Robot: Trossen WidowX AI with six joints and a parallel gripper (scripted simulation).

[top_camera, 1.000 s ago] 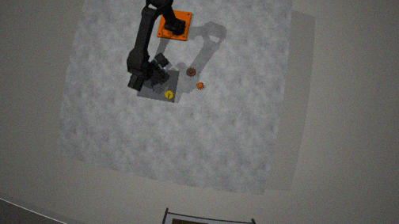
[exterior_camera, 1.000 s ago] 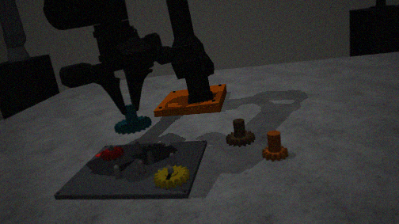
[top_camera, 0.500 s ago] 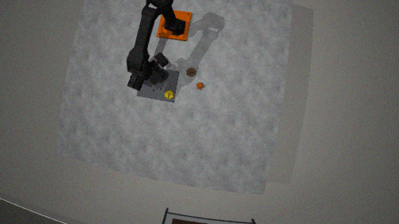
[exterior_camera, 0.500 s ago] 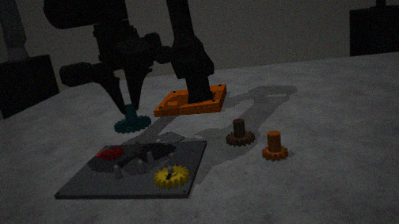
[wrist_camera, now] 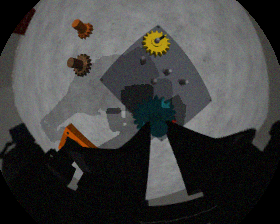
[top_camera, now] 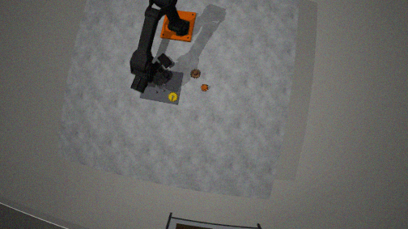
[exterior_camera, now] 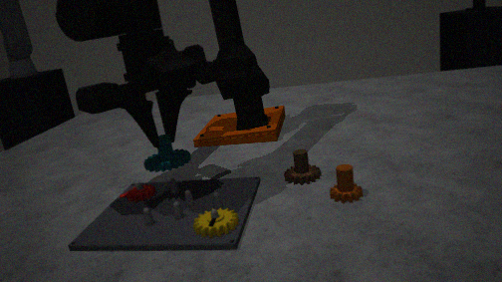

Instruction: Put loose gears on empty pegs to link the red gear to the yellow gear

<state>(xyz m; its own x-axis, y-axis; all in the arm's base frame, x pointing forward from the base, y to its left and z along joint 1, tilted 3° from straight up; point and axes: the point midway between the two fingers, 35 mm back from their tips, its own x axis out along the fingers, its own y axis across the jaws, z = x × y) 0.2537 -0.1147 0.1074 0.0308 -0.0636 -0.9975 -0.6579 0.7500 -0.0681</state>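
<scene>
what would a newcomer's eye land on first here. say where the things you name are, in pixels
Probably the yellow gear (top_camera: 172, 97) (exterior_camera: 216, 222) (wrist_camera: 156, 43), bright against the grey board (top_camera: 170, 82) (exterior_camera: 115, 233) (wrist_camera: 193, 95) near one corner. Next, the orange base plate (top_camera: 191, 17) (exterior_camera: 209, 139) (wrist_camera: 76, 135) under the black arm, then the teal gear (exterior_camera: 167, 160) (wrist_camera: 153, 112), held by its stem between the fingers (exterior_camera: 164, 142) above the board.

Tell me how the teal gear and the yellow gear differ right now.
The teal gear is held in the gripper above the board, while the yellow gear sits on a peg. The teal gear has a tall stem on top; the yellow gear has none but bears a black stripe. Both have toothed rims.
</scene>
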